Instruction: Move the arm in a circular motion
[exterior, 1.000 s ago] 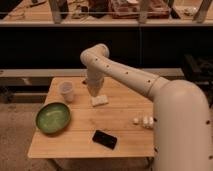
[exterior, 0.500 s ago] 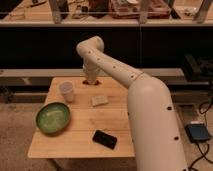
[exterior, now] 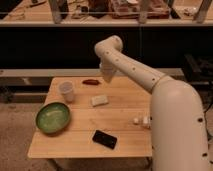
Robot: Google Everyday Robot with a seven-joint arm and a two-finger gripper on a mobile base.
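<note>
The arm [exterior: 145,80] is thick and cream-white, made of rounded segments with small dark dots. It rises from the lower right, bends at a bulbous joint [exterior: 111,48] above the table's far edge, and points down. The gripper [exterior: 107,76] hangs at its end over the back of the wooden table [exterior: 80,150], just right of a small reddish-brown item [exterior: 90,82]. It is above and behind a white sponge-like block [exterior: 99,100] and touches nothing I can see.
On the table are a green bowl [exterior: 52,118] at the front left, a pale cup [exterior: 67,92] behind it, a black phone [exterior: 104,139] at the front and a white bottle [exterior: 141,120] beside the arm. Dark shelving stands behind.
The gripper rose from over the white block toward the table's back edge, then swung right. The reddish-brown item now shows.
</note>
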